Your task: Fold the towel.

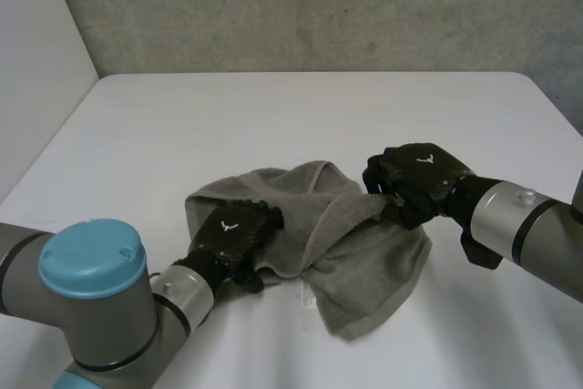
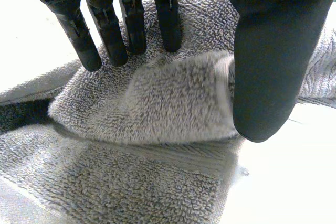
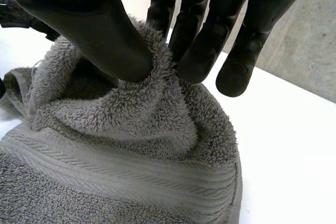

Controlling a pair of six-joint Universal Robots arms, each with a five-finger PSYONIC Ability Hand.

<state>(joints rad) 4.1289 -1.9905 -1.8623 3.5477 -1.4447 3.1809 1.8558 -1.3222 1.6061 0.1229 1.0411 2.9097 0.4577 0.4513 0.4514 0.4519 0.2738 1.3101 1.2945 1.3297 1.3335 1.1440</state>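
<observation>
A grey towel [image 1: 364, 261] lies crumpled on the white table [image 1: 301, 116], near its front. My left hand [image 1: 235, 234] rests on the towel's left part. In the left wrist view its straight fingers [image 2: 131, 24] press on the towel [image 2: 173, 103], and a raised fold lies between them and the thumb [image 2: 268, 66]. My right hand [image 1: 414, 175] is at the towel's upper right edge. Its thumb [image 3: 94, 30] and fingers [image 3: 199, 51] pinch a bunch of the towel [image 3: 131, 156] and hold it lifted a little off the table.
A grey wall [image 1: 319, 6] stands behind the table's far edge. A small white label [image 1: 308, 296] shows at the towel's front edge. Bare tabletop stretches beyond the towel and to both sides.
</observation>
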